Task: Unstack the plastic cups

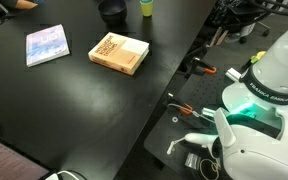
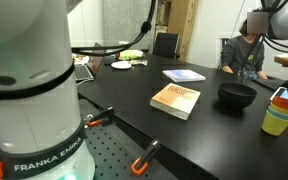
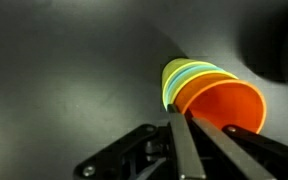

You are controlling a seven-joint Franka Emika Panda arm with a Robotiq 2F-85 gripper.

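My hand (image 3: 176, 118) is down over the stack of plastic cups (image 3: 209, 95). My fingers (image 3: 182, 150) narrow to a point right at the rim of the orange cup (image 3: 229, 108), and one lies across its mouth. Whether they actually pinch the wall, I cannot tell. The orange cup sits nested in the yellow-green cup (image 3: 172, 82). In an exterior view the stack (image 2: 278, 118) stands upright near the edge of the black bench (image 2: 184, 140). The dark bowl (image 2: 237, 95) is just beside the cups and nothing stands between them. Farther out lies the tan book (image 2: 176, 100), then the blue-covered booklet (image 2: 184, 75). Beyond the bench sits a person (image 2: 249, 45). My white base (image 2: 34, 100) fills the foreground.
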